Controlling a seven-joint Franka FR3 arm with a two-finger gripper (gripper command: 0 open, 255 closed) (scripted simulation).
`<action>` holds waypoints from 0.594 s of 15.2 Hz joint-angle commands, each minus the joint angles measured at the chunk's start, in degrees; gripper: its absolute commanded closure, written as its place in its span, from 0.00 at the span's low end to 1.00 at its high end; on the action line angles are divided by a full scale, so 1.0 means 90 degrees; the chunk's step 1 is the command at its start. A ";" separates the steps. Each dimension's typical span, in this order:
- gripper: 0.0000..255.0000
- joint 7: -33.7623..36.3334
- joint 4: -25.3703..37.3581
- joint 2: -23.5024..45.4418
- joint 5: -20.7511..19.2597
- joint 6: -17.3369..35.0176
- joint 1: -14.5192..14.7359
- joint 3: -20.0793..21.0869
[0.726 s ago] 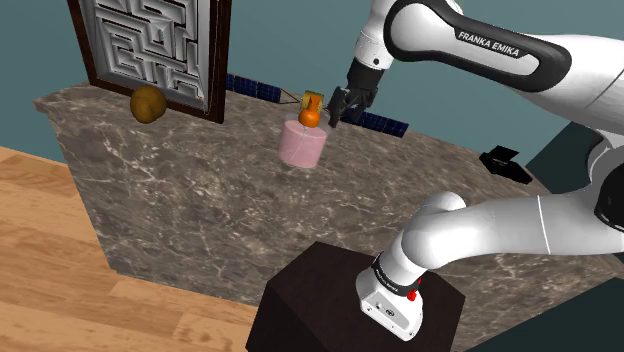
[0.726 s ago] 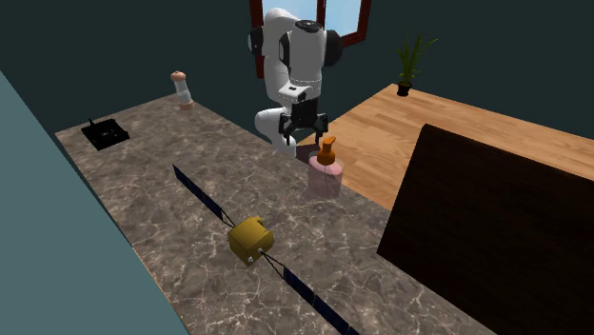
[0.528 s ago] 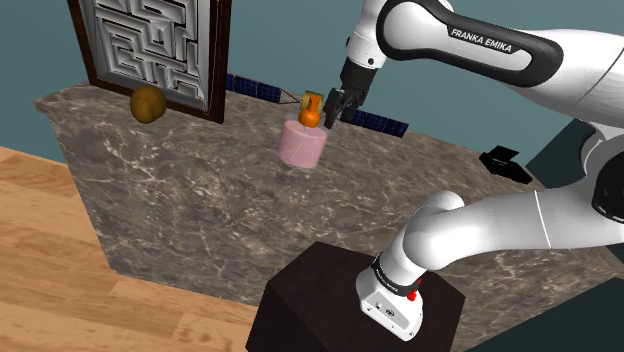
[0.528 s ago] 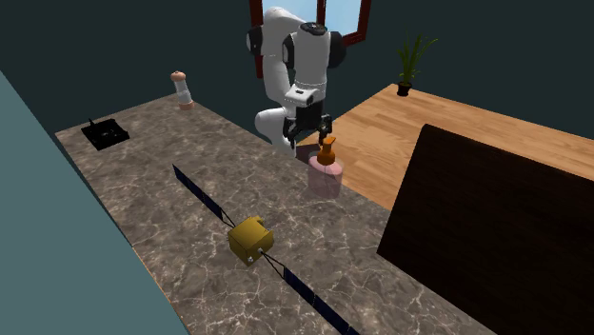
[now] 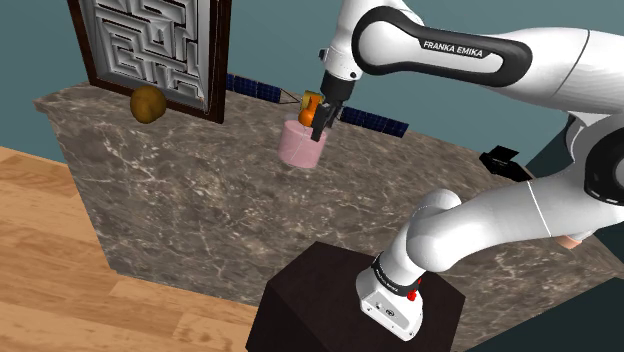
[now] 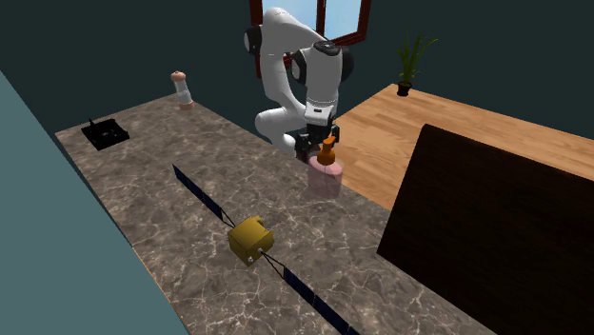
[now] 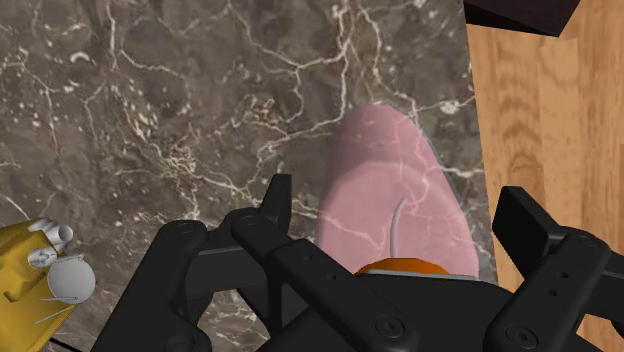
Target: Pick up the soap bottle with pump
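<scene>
Now, open hand astride pink soap bottle, near edge of counter.

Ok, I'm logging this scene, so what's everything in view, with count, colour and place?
Soap bottle: one, pink, orange pump, mid-counter.
Satellite model: one, yellow body, dark blue panels, along the counter's wall side.
Round lump: one, brown, by the maze board.
Maze board: one, grey, dark frame, counter's end.
Flat device: one, black, counter corner.
Shaker: one, pale, brownish top, near the device.
Potted plant: one, green, wood floor.
Counter: one, dark marble.
Stand: one, dark, beside the counter.
Arm: one, white.
Gripper: one, black, open, fingers either side of the soap bottle.
</scene>
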 commanded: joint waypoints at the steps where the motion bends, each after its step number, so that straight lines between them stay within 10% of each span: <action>1: 0.00 -0.0002 -0.0169 -0.0013 -0.0002 0.0158 0.0003 -0.0001; 4: 0.00 -0.0001 -0.0219 -0.0014 -0.0003 0.0207 0.0003 -0.0001; 5: 1.00 0.0002 -0.0213 -0.0018 -0.0001 0.0198 0.0005 0.0001; 9: 1.00 0.0005 -0.0208 -0.0013 0.0000 0.0197 0.0006 0.0004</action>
